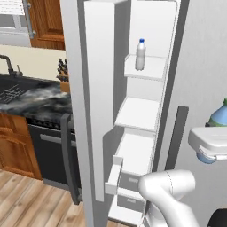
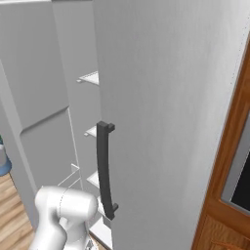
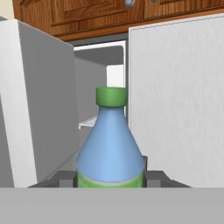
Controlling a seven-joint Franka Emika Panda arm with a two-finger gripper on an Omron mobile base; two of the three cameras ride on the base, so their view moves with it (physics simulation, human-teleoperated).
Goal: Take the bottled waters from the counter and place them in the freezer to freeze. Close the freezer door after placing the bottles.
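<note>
The white bottle (image 1: 140, 54) with its blue cap stands upright on the top shelf of the freezer (image 1: 146, 111), whose door (image 1: 82, 111) is open. The blue-green bottle (image 3: 110, 146) with a green cap sits upright between the jaws, facing the open compartment.

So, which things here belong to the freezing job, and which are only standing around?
Belonging to the job:
- white bottle with blue cap, upright on a freezer shelf
- blue-green bottle with green cap, held in the claw
- freezer door, open
- marble counter

Standing around:
- knife block
- sink
- dishwasher
- fridge handle
</note>
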